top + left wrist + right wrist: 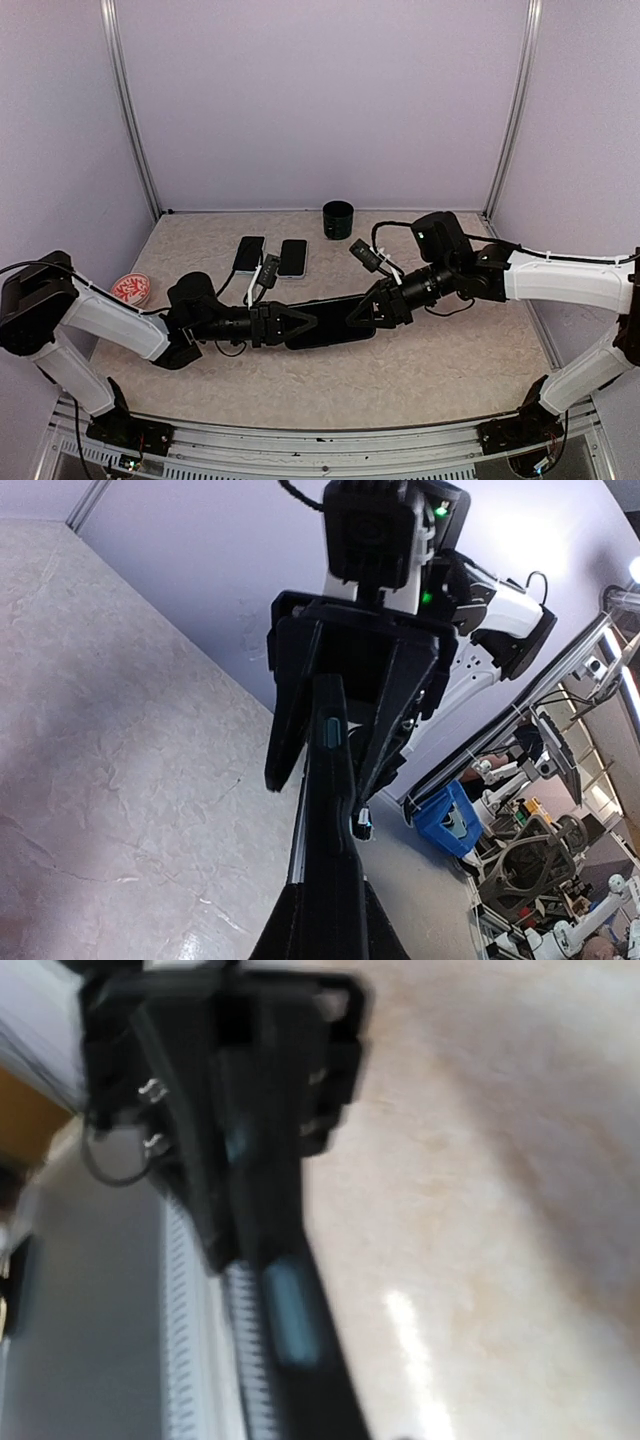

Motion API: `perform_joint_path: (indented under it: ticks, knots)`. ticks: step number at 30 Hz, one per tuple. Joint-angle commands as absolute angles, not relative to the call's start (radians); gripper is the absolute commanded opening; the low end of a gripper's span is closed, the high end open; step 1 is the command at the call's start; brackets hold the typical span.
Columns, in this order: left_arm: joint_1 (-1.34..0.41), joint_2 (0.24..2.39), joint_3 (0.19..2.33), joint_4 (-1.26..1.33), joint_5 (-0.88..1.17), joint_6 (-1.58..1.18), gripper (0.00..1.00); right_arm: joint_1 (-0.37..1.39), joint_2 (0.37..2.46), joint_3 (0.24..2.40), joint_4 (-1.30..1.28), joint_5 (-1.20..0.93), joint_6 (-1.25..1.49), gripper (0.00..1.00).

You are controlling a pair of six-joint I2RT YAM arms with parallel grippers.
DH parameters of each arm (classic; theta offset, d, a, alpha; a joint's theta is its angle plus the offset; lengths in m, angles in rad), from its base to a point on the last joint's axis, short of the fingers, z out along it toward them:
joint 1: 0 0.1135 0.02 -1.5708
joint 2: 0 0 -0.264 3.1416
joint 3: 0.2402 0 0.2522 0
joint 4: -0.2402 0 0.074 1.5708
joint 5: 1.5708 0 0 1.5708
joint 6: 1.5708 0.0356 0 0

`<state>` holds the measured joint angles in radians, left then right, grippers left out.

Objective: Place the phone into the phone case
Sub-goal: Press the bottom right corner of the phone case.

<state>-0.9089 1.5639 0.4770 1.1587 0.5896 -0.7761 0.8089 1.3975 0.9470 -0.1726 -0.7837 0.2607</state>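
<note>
A black slab, the phone case [330,322], is held edge-up well above the table's middle, between my two grippers. It has a teal side button [331,732]. I cannot tell the phone apart from the case in these views. My left gripper [300,325] is shut on the case's left end, its fingers pinching both faces at the bottom of the left wrist view [330,905]. My right gripper [362,315] straddles the case's right end, its fingers [287,730] splayed with gaps on both sides. The right wrist view is blurred and shows only the case's edge [285,1360].
Two other phones [249,254] [292,257] lie side by side behind the left arm. A black cup [338,219] stands at the back centre. A red-and-white round disc [131,289] lies at the left edge. Purple walls enclose the table.
</note>
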Motion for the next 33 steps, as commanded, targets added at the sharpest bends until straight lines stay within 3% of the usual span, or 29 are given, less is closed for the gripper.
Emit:
perform_joint_path:
  ticks: [1,3,7,21,24,31,33]
  knots:
    - [-0.925,1.489,0.523,0.978,0.583,-0.694,0.00,0.813,1.387,1.008,-0.272,-0.705,0.166,0.41]
    - [-0.924,1.454,0.537,0.891,0.589,-0.641,0.00,0.812,1.390,1.023,-0.325,-0.731,0.143,0.48]
    - [-0.925,1.378,0.548,0.752,0.587,-0.574,0.00,0.812,1.394,1.035,-0.379,-0.770,0.127,0.51]
    - [-0.952,1.246,0.615,0.412,0.591,-0.412,0.00,0.850,1.446,1.050,-0.406,-0.890,0.109,0.49]
    - [-0.960,1.254,0.639,0.363,0.591,-0.389,0.00,0.882,1.458,1.063,-0.421,-0.878,0.091,0.41]
    - [-0.965,1.260,0.655,0.334,0.583,-0.376,0.00,0.916,1.483,1.094,-0.462,-0.798,0.056,0.00]
    - [-0.965,1.254,0.654,0.333,0.575,-0.376,0.00,0.921,1.486,1.097,-0.466,-0.766,0.052,0.00]
